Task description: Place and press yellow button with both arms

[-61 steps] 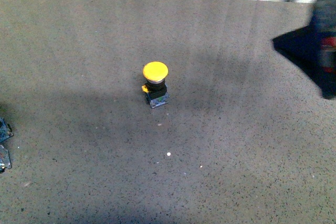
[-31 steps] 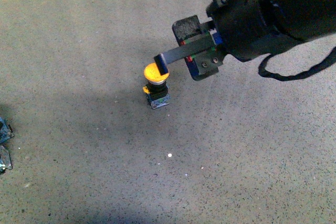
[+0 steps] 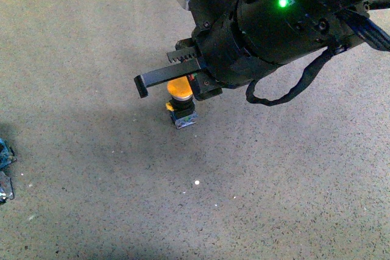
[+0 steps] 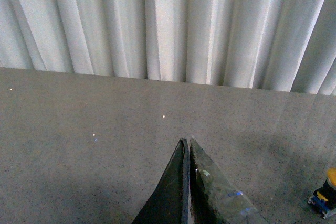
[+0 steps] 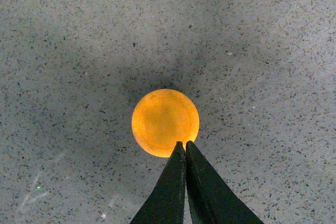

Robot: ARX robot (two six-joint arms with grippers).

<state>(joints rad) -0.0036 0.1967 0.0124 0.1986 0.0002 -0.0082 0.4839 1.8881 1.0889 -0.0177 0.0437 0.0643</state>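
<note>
The yellow button (image 3: pixel 180 89) stands upright on the grey table, and its grey-and-yellow base (image 3: pixel 182 115) shows below the cap. My right arm (image 3: pixel 274 22), black with a green light, reaches in from the upper right. My right gripper (image 3: pixel 141 86) is shut and lies just above the cap, its tip past the cap to the left. In the right wrist view the shut right gripper (image 5: pixel 184 144) overlaps the near edge of the round cap (image 5: pixel 165 121). My left gripper (image 4: pixel 186 141) is shut and empty over bare table. The button (image 4: pixel 328 196) sits at that view's edge, well apart from it.
The speckled grey table (image 3: pixel 274 181) runs back to a white pleated curtain (image 4: pixel 168 24). Small bluish-grey parts (image 3: pixel 4 168) show at the front view's left edge. A black cable loop (image 3: pixel 292 89) hangs under the right arm.
My right arm has swung in from the right edge to over the button. Its shut fingers have slid left across the cap. The button has stayed in place.
</note>
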